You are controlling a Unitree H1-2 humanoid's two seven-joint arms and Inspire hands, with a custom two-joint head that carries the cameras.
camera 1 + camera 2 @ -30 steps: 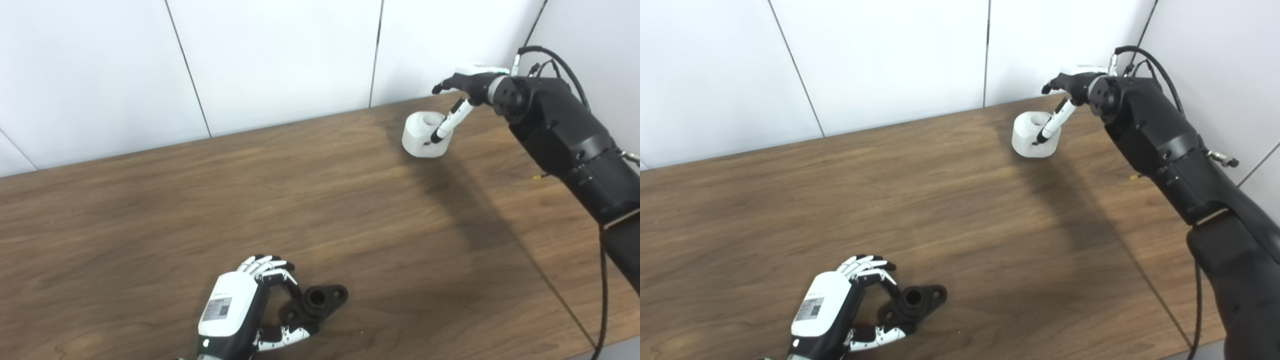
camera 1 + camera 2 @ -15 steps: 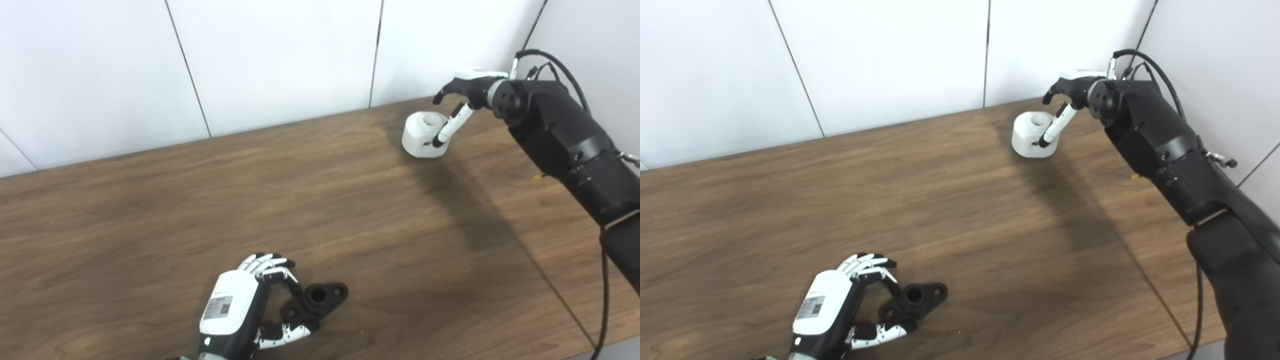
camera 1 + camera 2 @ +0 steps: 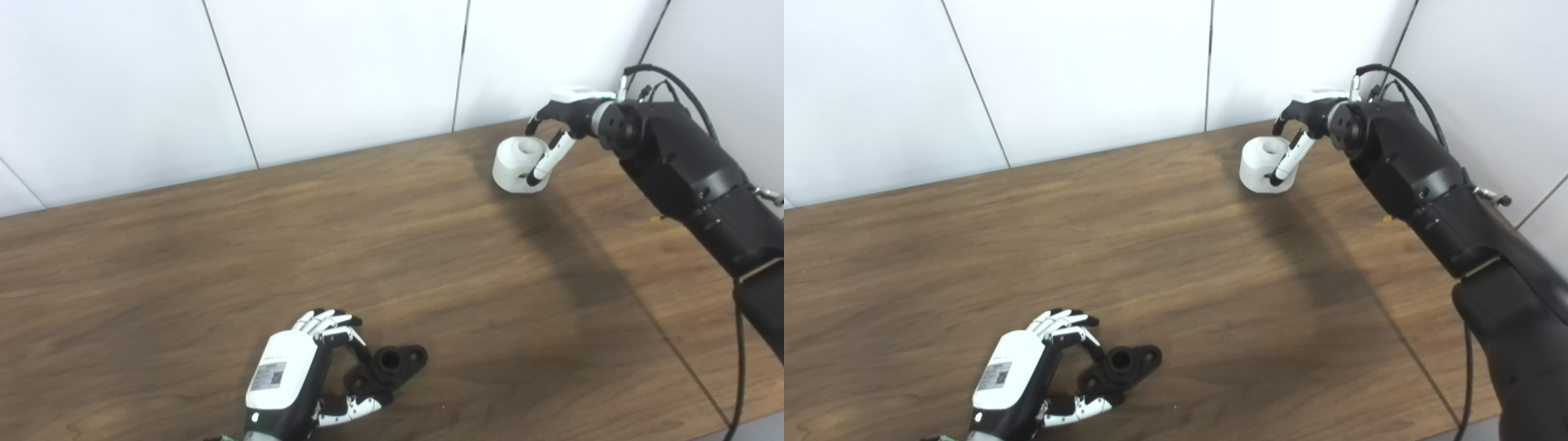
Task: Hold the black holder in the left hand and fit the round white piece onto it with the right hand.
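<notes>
The black holder lies flat on the wooden table near the front edge. My left hand is around its near end, fingers curled over one side and thumb against the other. The round white piece, a short cylinder with a hole in its top, stands at the far right of the table. My right hand reaches it from the right: its thumb lies against the piece's near right side and its dark fingers curl down onto the far top edge. Both objects rest on the table.
White wall panels rise directly behind the table's far edge, close behind the right hand. A black cable hangs along the right forearm. The table's right front corner edge shows at the bottom right.
The right hand's fingers have curled down from outstretched onto the white piece's far edge, and the wrist has shifted slightly left. The left hand has stayed in the same place on the holder.
</notes>
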